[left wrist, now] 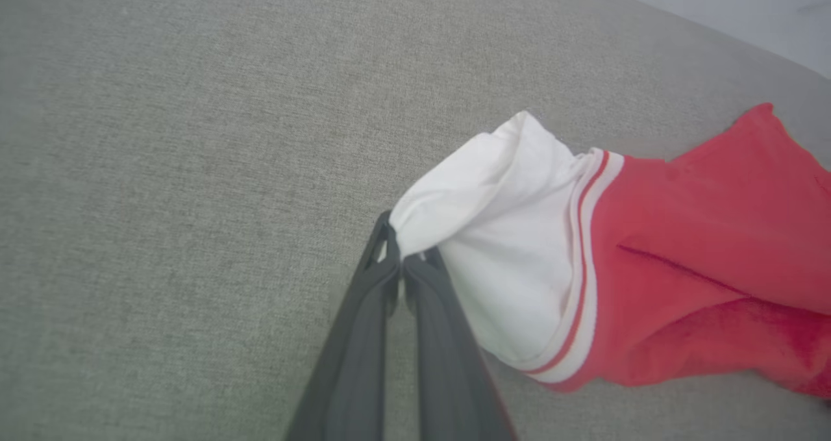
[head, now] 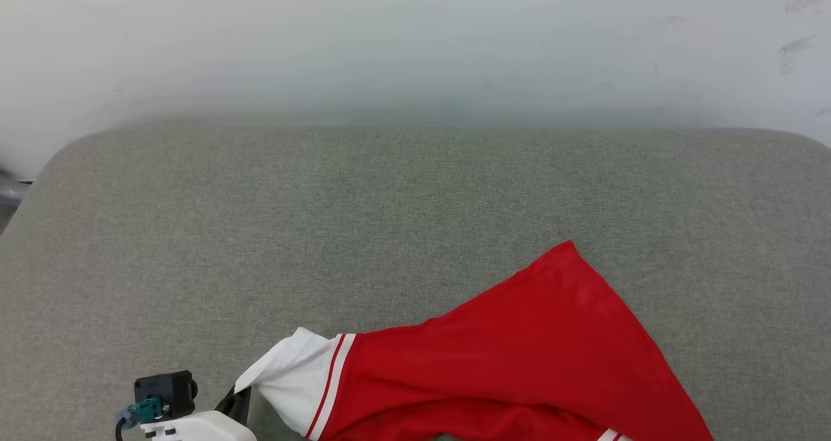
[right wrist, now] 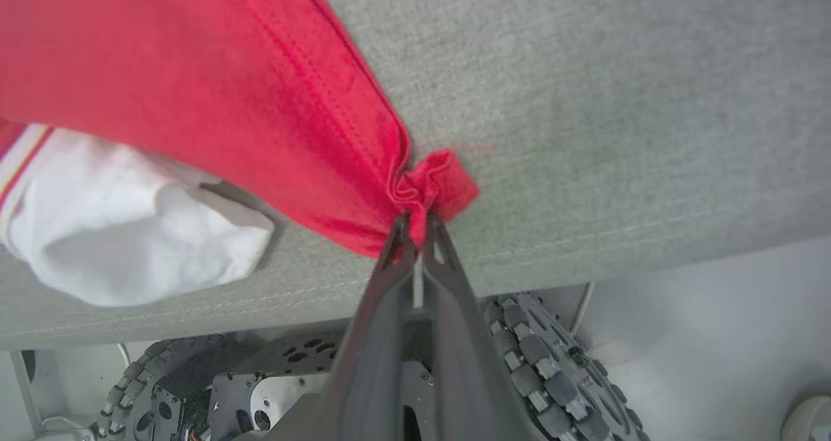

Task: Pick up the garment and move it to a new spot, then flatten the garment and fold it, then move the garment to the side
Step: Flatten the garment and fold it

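Left wrist view: left fingers [left wrist: 402, 262] clamped on the shirt's [left wrist: 714, 233] white sleeve [left wrist: 506, 233]; right wrist view: right fingers [right wrist: 417, 230] pinching its red edge, wheels [right wrist: 539, 369] below

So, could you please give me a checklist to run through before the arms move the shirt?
1. Left end effector shut on sleeve: ok.
2. Right end effector shut on red corner: ok.
3. Shirt flat: not ok, creased and bunched.
4. Shirt taut between grips: cannot tell.
5. Cushion room ahead of shirt for laying out: ok.
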Tool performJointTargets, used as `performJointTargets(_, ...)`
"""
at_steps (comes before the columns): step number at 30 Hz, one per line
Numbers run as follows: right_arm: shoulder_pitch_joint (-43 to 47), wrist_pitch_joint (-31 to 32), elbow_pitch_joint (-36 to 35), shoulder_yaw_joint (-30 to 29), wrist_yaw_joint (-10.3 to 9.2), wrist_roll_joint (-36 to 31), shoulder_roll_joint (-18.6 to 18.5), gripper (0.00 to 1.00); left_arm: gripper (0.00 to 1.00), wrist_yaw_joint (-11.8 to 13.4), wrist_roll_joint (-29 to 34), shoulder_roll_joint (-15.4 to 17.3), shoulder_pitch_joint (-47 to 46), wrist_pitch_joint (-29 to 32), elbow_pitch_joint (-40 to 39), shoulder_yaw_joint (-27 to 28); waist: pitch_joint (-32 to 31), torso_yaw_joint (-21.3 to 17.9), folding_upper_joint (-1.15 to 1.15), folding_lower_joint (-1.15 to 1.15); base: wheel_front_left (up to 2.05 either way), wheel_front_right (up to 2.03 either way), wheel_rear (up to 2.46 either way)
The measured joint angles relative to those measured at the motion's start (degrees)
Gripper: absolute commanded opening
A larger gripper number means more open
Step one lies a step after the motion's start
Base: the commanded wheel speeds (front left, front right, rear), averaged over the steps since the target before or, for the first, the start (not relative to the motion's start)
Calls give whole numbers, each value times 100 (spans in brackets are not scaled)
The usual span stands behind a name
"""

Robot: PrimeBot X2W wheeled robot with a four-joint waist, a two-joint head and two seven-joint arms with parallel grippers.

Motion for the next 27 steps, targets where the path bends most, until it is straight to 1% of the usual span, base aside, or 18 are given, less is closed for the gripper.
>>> performJointTargets(1, 31, -37, -44, 14, 0, -8, 5, 88, 0, -1, 0, 0, -2, 14, -5, -8, -3, -5, 0, 0, 0, 0, 0)
performJointTargets(2, 44, -158, -89, 21, 0, -7, 14, 100, 0, -1, 0, 0, -2, 40, -5, -16, -2, -12, 0, 0, 0, 0, 0)
performJointTargets(4, 37, -407, -164, 27, 0, -5, 22, 100, 0, 0, -1, 0, -2, 43, -18, -22, 8, -28, 0, 0, 0, 0, 0)
performJointTargets(7, -119, -956, -293, 70, -1, -109, 27, 100, 0, 0, -8, 1, -9, 52, -31, -36, 22, -36, 0, 0, 0, 0, 0)
performJointTargets(11, -569, -1889, -357, 73, -1, -370, 15, 100, 0, -1, -5, -3, -75, 66, -46, -58, 75, -11, 0, 1, 0, 0, 0)
performJointTargets(14, -901, -2402, -168, 162, -1, -508, -88, 100, 0, -14, 3, -26, -154, 41, -66, -80, 124, 45, 0, 1, 0, 0, 0)
performJointTargets(17, -1220, -2647, 135, 357, -2, -550, -207, 100, 0, -40, 44, -69, -248, 20, -80, -115, 197, 118, 0, 1, 0, 0, 0)
performJointTargets(20, -1582, -2648, 466, 599, -2, -515, -359, 100, 0, -55, 79, -132, -387, -14, -116, -189, 298, 210, 0, 1, 0, 0, 0)
performJointTargets(22, -1917, -2509, 686, 832, -2, -375, -569, 100, 0, -91, 130, -169, -505, -21, -145, -226, 401, 274, 0, 1, 0, 0, 0)
performJointTargets(25, -2399, -2081, 995, 1308, -2, -142, -943, 100, 0, -121, 176, -204, -696, -44, -199, -288, 572, 373, 0, 2, 0, 0, 0)
performJointTargets(27, -2730, -1684, 1226, 1594, -2, 119, -1222, 100, 0, -166, 209, -229, -808, -46, -203, -354, 686, 446, 0, 2, 0, 0, 0)
